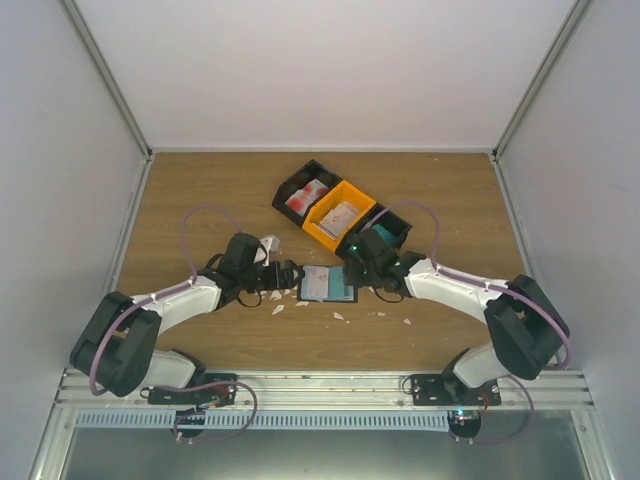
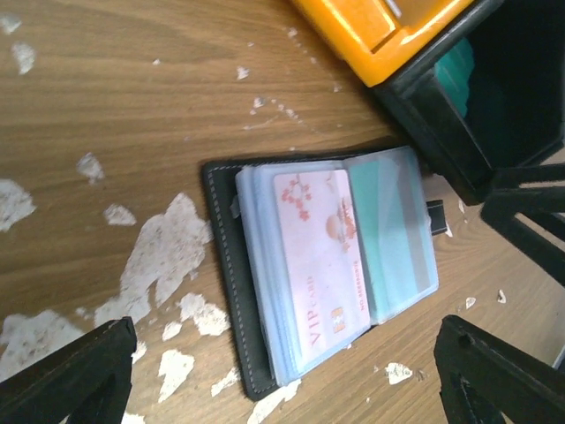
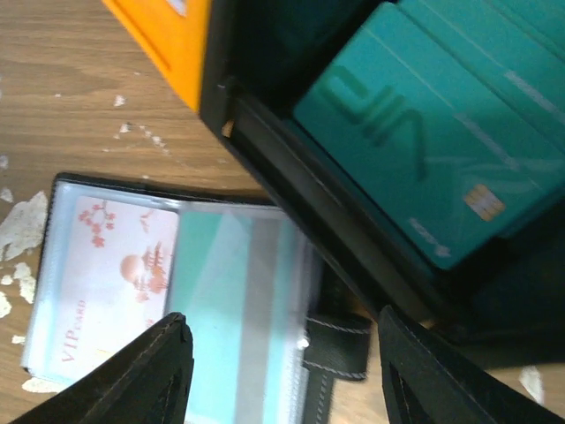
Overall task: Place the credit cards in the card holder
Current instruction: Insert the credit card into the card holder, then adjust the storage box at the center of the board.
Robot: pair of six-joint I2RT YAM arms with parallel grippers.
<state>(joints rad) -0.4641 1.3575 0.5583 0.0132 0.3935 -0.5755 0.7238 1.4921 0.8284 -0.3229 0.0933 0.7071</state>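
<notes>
Hovering released, my left claw [image 2: 287,327] and right claw [image 3: 284,320] flank the open card holder [image 1: 328,284] midway between the worktop's [image 1: 200,200] side edges; wrist and top views reveal a pink credit card [image 2: 318,256] sleeved inside.

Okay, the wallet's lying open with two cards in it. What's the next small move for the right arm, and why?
Probably move the open right hand over and down into the black plastic bin to take the top teal VIP card. That hand holds nothing, the black folding card holder lies open beside the bin, and teal cards lie stacked there.
</notes>
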